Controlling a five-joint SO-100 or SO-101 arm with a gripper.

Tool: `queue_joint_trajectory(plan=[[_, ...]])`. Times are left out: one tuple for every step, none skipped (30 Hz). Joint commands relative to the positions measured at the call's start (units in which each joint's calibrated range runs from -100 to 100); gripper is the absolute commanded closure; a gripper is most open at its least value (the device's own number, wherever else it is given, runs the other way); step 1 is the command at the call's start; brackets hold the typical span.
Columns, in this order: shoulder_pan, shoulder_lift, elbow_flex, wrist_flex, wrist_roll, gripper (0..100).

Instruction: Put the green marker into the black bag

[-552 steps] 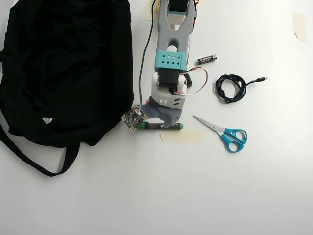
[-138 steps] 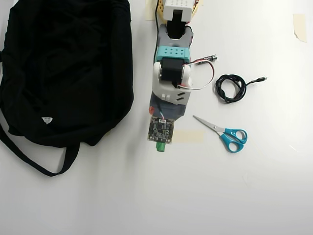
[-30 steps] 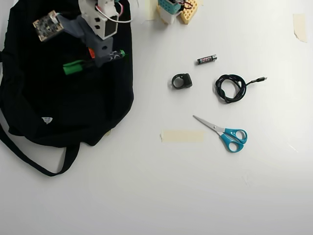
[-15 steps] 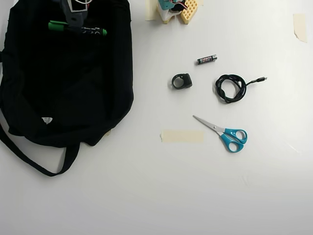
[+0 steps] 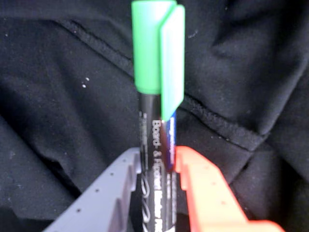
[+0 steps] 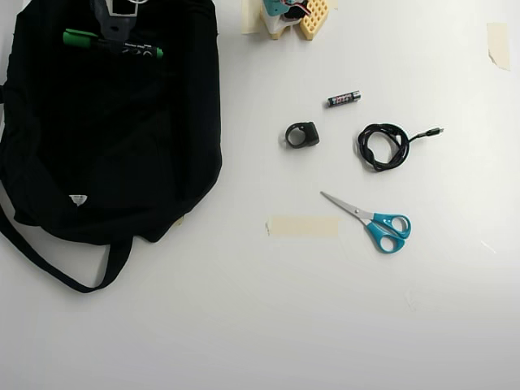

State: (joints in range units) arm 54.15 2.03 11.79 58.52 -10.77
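Green marker (image 5: 154, 104) clamped at its barrel between grey and orange jaws, hovering above black bag (image 6: 106, 154).

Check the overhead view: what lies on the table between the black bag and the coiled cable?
Overhead, a small black ring-shaped object sits alone between the black bag and the coiled cable.

green marker (image 6: 112, 45) | level, over black bag (image 6: 106, 154) top
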Motion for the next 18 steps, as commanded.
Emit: queue_joint_trajectory(plan=[[-0.1, -1.9, -0.7, -0.9, 0.3, 97], [-0.4, -1.9, -1.1, -0.8, 1.9, 87], [-0.6, -1.9, -0.9, -0.8, 2.3, 77], [-1.5, -1.9, -0.5, -0.6, 2.1, 61], [-1.9, -1.9, -0.4, -0.4, 2.1, 46], [-2.2, -1.9, -0.4, -0.3, 2.0, 36], [-2.3, -1.9, -0.4, -0.3, 2.3, 24], [-3.0, -1.9, -0.4, -0.1, 2.3, 16], [-4.3, -2.6, -0.3, 0.0, 2.3, 11], [-5.5, -3.0, -0.5, 1.2, 2.1, 11], [-7.9, -3.3, -1.9, 4.6, 1.9, 11], [-10.6, -5.4, -3.2, 7.6, 1.7, 11], [-13.6, -9.2, -3.4, 8.3, 1.7, 13], [-15.0, -12.3, -3.5, 8.7, 1.7, 18], [-17.1, -18.1, -3.5, 9.1, 1.7, 34], [-18.3, -23.7, -3.4, 9.4, 1.7, 55], [-19.0, -26.5, -3.3, 9.8, 1.7, 70], [-19.4, -29.5, -3.4, 11.4, 1.7, 91]])
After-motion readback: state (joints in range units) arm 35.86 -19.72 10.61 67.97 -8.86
